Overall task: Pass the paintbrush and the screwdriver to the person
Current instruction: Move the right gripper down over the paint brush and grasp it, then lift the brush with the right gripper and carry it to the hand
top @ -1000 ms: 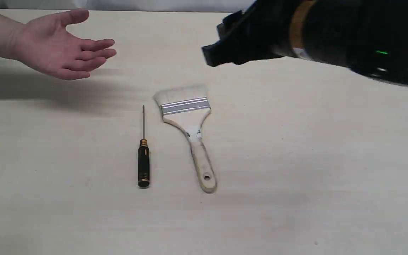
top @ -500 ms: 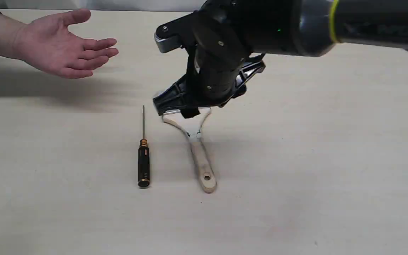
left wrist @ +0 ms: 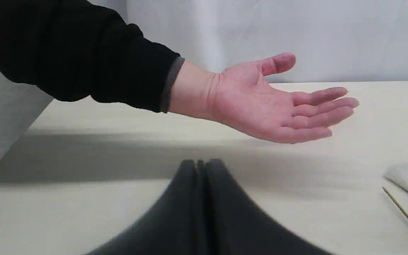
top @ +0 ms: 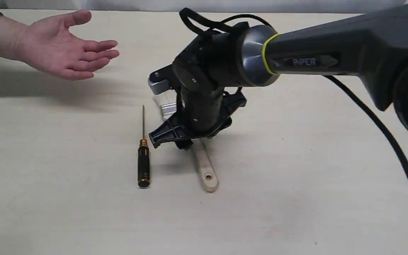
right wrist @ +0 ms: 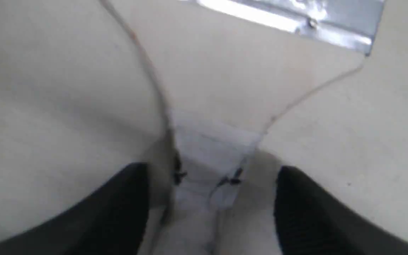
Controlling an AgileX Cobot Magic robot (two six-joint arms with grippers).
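The paintbrush (top: 206,171) lies flat on the table, its bare-wood handle end with the hole pointing toward the front edge. Its head is mostly hidden by my right arm. My right gripper (top: 189,142) is low over the brush's neck. In the right wrist view that gripper (right wrist: 211,169) is open, one black finger on each side of the neck (right wrist: 209,152), below the silver ferrule (right wrist: 296,18). The screwdriver (top: 143,165) lies just left of the brush. The person's open hand (top: 62,47) waits palm up at the far left. My left gripper (left wrist: 200,166) is shut and empty, well away from the hand (left wrist: 271,102).
The black PiPER arm (top: 306,62) and its cable (top: 384,131) cross the right half of the pale table (top: 296,198). The left wrist view shows the person's dark sleeve (left wrist: 83,56) and the table's edge beyond it.
My right arm swung in from the upper right and came down over the paintbrush, now lower and nearer the handle's neck. The brush, the screwdriver and the hand stayed put.
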